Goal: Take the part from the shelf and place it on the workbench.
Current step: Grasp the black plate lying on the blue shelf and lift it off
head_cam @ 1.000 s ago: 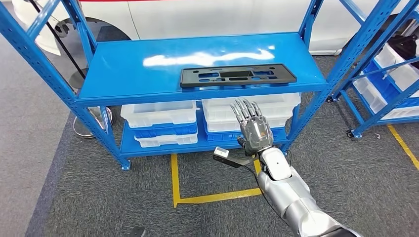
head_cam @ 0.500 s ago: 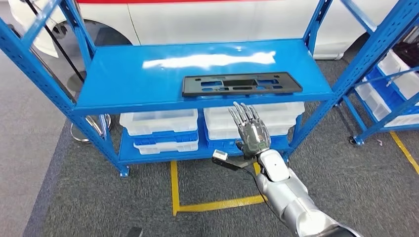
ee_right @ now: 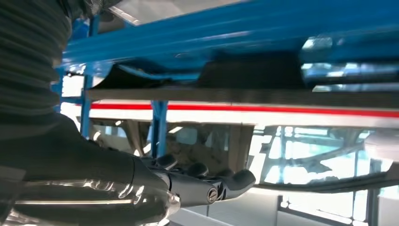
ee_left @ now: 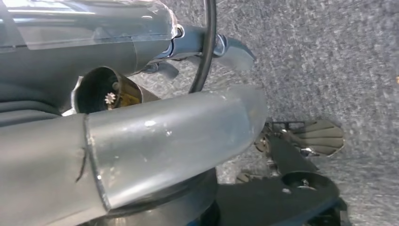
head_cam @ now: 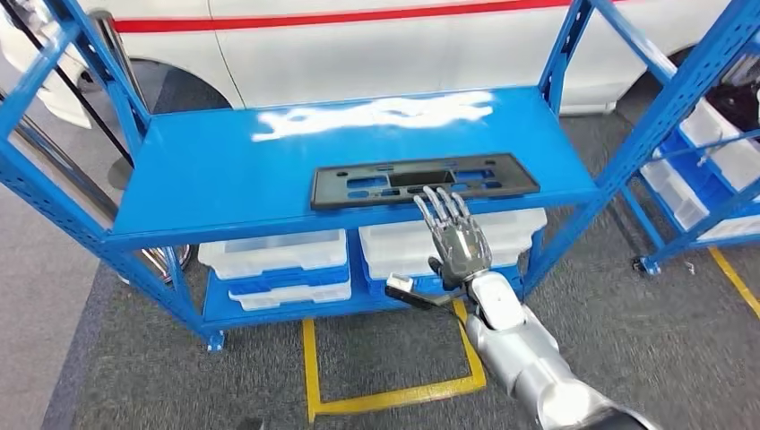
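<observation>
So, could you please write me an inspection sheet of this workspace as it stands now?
Surface: the blue shelf, top level glossy with glare, holds one item.
Job's things: the black plastic part lies flat near the front edge of the top level, untouched.
Clutter: white and blue bins stacked on the lower level.
Hands: the right hand is raised in front of the shelf edge just above the part's height, fingers spread, holding nothing; left hand cannot be judged.
Cables: a thin black cable runs along the right forearm.
Surroundings: grey carpet with yellow floor tape, a white car with a red stripe behind, a second blue rack to the right.
</observation>
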